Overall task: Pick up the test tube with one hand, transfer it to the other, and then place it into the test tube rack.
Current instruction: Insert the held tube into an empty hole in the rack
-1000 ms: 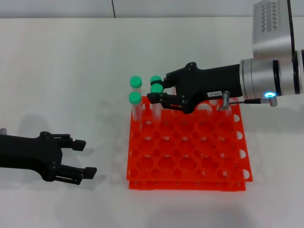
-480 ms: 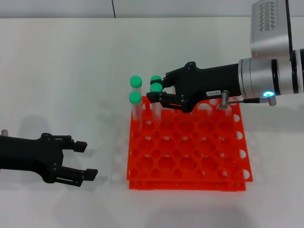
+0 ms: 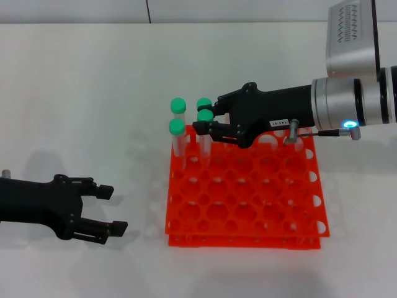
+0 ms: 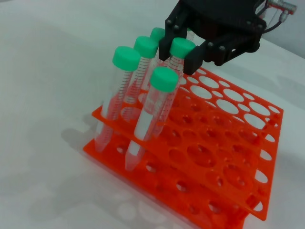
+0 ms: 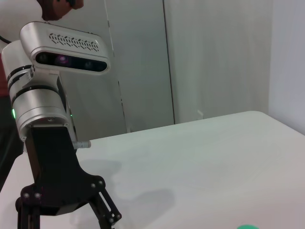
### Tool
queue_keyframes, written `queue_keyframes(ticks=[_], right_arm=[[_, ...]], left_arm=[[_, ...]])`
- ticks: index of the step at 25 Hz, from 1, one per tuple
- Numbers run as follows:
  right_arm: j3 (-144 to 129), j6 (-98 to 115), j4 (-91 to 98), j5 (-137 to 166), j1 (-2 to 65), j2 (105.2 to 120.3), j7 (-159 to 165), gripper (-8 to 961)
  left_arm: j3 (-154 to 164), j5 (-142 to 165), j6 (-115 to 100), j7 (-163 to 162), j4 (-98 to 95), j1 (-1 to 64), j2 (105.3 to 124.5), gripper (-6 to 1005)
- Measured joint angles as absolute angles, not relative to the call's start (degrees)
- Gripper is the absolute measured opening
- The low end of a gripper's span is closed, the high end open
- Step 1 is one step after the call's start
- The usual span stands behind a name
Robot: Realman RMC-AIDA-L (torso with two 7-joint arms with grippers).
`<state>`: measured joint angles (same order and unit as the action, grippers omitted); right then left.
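The orange-red test tube rack (image 3: 243,239) stands on the white table, right of centre. Several green-capped tubes stand in its far-left corner. My right gripper (image 3: 208,118), the one with the white label, reaches in from the right. It is shut on the green cap of one test tube (image 3: 205,115), which stands in a rack hole. In the left wrist view its fingers (image 4: 167,44) clamp that cap (image 4: 182,46) above the rack (image 4: 205,179). My left gripper (image 3: 113,210) is open and empty, low over the table, left of the rack.
Several other green-capped tubes (image 3: 178,106) stand close beside the held one, tilted in their holes. Most rack holes hold nothing. The right wrist view shows my left arm (image 5: 47,157) on the white table, with a grey wall behind.
My left gripper has barely moved. The right gripper and the tube it holds have barely moved.
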<state>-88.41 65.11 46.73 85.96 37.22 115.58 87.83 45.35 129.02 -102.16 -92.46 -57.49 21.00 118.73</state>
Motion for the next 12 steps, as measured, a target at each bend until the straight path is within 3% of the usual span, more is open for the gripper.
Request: queue_keyframes(ticks=[12], right_arm=[[-88.50, 64.59, 46.67, 85.93, 36.81, 115.66, 87.71, 266]], left_arm=[[45.35, 129.02, -102.12, -92.37, -57.46, 20.92, 118.82, 878]])
